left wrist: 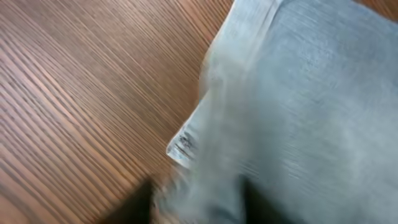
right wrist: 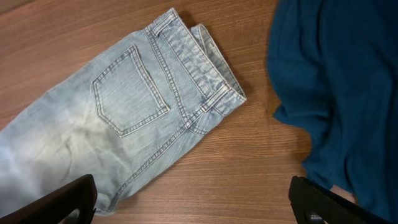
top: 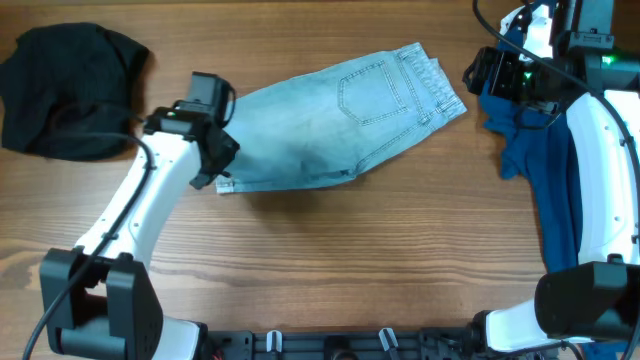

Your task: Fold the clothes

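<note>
**Left pincer at the hem end of the shorts; right pincer wide and empty**

Left pincer point(top: 220, 165): sits low over the left end of the pale-blue denim shorts point(top: 330, 125). Its wrist view is blurred. Two dark fingers point(left wrist: 140, 205) show at the bottom edge with denim between them. I cannot tell whether they clamp the cloth or merely straddle it. A small white label point(left wrist: 182, 144) sticks out at the fabric's corner, just beside them.

Right pincer point(right wrist: 191, 190): jaws wide, nothing between them. It hovers above bare tabletop point(top: 350, 260), between the shorts' waistband point(right wrist: 211, 81) and the dark-blue garment point(right wrist: 336, 81).

Shorts: lie near the tabletop's centre, tilted, with the waistband toward the right arm and the hem toward the left. One back pocket point(right wrist: 127, 90) faces up. The waistband shows doubled edges, so they look already folded once lengthwise.

Other clothes: the dark-blue garment is bunched at the right edge, partly under the right arm. The black garment point(top: 65, 90) is heaped at the far left, well apart from the shorts.

Handling, as judged: denim is light but fairly stiff. It holds a crease and drapes less than the other two. The seamed waistband and hem are thick, so they give the surest hold. A pinch mid-panel would likely lift only the top layer. For a hem-to-waist fold, take both layers at the hem corners.
</note>
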Controlling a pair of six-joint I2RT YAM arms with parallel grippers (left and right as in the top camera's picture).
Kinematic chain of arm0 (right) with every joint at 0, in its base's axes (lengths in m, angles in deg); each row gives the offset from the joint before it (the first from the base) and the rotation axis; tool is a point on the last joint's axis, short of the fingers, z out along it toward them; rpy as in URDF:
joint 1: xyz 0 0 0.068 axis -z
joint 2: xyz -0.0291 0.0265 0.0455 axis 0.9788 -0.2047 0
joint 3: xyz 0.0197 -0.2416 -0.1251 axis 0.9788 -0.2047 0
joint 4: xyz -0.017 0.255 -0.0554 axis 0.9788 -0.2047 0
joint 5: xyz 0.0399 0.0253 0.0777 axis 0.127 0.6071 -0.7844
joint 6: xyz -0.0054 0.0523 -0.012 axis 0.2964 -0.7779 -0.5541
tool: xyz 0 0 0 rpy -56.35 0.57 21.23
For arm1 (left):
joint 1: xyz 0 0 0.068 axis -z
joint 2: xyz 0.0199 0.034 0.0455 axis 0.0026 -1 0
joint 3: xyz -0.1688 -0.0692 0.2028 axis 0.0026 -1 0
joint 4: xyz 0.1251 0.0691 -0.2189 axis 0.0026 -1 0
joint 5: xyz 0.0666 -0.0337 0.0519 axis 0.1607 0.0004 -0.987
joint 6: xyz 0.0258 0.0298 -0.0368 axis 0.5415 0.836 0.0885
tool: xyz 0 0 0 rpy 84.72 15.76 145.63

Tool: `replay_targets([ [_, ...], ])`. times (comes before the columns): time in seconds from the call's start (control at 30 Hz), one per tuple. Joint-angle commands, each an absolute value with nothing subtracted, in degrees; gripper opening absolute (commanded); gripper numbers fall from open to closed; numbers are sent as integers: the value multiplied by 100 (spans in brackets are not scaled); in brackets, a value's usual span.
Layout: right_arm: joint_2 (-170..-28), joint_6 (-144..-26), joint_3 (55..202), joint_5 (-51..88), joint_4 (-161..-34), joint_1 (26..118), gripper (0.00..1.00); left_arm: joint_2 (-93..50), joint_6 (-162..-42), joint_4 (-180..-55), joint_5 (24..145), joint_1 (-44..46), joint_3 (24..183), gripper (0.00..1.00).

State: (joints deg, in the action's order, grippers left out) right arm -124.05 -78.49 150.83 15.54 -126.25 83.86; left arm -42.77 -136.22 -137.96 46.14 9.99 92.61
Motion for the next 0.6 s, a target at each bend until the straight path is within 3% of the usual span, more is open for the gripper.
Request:
replay_targets([
  [0.0,-12458,-7788,15190,1456,-12590,8344,100,-4183,-13484,-13842,4830,1026,9235,100],
  [0.57,-15227,-7108,15190,794,-12094,8206,100,-4183,-13709,-13744,5724,2687,9237,100],
])
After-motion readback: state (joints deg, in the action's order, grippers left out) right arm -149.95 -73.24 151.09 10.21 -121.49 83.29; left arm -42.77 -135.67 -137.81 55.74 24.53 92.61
